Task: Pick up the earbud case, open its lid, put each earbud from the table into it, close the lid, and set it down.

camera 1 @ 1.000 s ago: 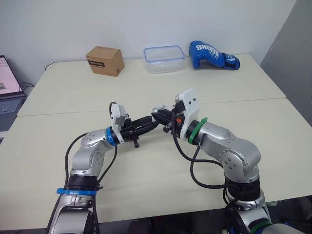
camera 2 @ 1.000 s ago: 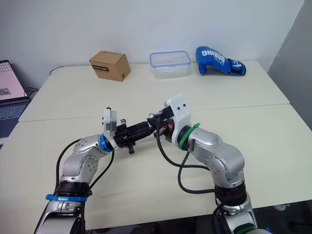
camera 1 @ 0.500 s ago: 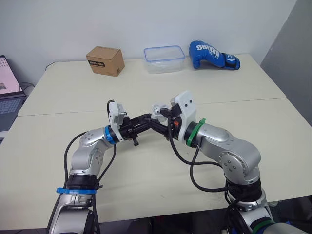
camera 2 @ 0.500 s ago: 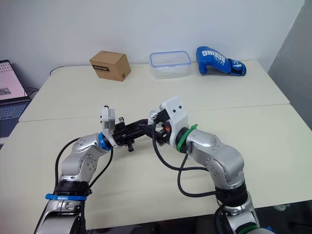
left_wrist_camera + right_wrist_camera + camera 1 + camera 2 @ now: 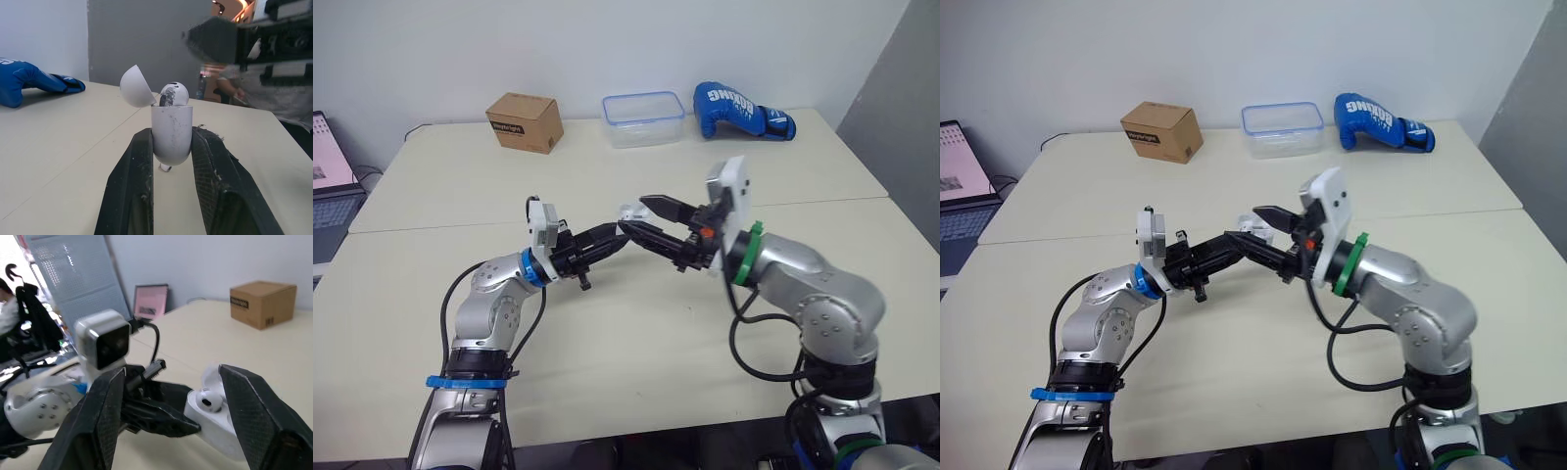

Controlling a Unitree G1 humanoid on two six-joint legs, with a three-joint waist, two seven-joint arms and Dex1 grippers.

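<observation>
"How far along is this?"

"The left gripper (image 5: 172, 134) clamps the earbud case (image 5: 171, 129) between its two fingers. The lid (image 5: 136, 87) is swung up, so pickup and opening look done."

"Earbuds?"

"One earbud (image 5: 172, 93) sits in the case, just above the left fingertips. I cannot tell whether the second is in."

"And the other arm?"

"The right gripper (image 5: 171, 374) is spread wide and empty, its fingertips just beside the case. I judge what is left to be perhaps one earbud, closing the lid and setting the case down."

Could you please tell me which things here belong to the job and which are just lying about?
Job: earbud case, lid open, in left gripper; earbud seated in it; open right gripper.
Lying about: cardboard box; plastic container; boxing glove; laptop.
</observation>
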